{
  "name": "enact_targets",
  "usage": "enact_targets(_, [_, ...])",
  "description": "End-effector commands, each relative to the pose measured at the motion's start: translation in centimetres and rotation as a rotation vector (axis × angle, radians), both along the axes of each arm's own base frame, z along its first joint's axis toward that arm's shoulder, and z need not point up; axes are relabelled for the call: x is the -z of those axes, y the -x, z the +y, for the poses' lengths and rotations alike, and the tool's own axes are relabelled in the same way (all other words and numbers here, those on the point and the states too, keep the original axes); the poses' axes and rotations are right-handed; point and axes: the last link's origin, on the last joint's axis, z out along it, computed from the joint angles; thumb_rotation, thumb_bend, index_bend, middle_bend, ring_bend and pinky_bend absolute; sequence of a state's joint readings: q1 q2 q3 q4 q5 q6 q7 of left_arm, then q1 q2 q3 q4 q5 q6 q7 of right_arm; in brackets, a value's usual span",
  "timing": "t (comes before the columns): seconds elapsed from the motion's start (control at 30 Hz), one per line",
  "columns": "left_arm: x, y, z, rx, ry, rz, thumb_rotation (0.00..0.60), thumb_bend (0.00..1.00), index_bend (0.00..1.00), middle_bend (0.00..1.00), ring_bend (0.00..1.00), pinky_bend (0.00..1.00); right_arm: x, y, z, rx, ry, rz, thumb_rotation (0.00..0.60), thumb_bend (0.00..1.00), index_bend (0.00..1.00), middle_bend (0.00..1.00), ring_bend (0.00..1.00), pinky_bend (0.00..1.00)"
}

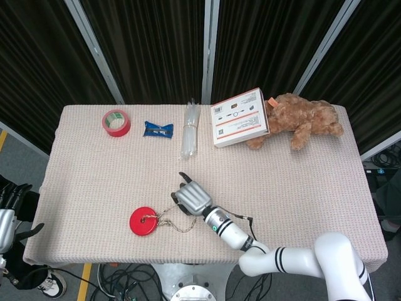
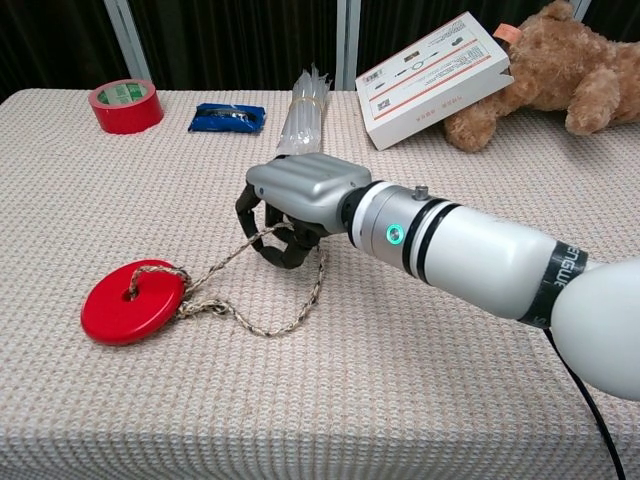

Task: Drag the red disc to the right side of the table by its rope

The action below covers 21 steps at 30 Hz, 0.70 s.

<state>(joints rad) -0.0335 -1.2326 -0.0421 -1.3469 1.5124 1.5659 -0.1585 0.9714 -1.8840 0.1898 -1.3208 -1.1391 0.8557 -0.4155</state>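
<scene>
Red disc lies left of my right hand, whose fingers curl around its rope. My left hand hangs off-table, fingers spread.

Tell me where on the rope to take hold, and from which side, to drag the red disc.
Grip the rope at the far end of its loop, away from the red disc, coming from above on the right. The loop lies slack on the table there, and the right hand is already curled around that part; a pull rightward would tighten it against the disc's centre hole.
</scene>
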Motion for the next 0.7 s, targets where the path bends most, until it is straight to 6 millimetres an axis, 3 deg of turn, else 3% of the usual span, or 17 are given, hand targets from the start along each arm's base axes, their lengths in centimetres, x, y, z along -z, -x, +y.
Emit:
enact_targets(0.03, [0.1, 0.0, 0.0, 0.002, 0.003, 0.000, 0.600, 0.02, 0.14, 0.13, 0.02, 0.12, -0.5, 0.2, -0.1, -0.001, 0.020, -0.009, 0.600, 0.43, 0.85, 0.92, 0.45, 0.08])
enact_targets(0.23, [0.3, -0.1, 0.1, 0.001, 0.009, 0.002, 0.600, 0.02, 0.14, 0.13, 0.02, 0.12, -1.8, 1.8, 0.1, 0.011, 0.040, 0.016, 0.600, 0.45, 0.99, 1.00, 0.52, 0.08])
enact_targets(0.7, [0.7, -0.6, 0.4, 0.007, 0.024, 0.009, 0.600, 0.02, 0.14, 0.13, 0.02, 0.12, -7.9, 6.8, 0.0, 0.125, 0.144, -0.018, 0.600, 0.47, 1.00, 1.00, 0.55, 0.10])
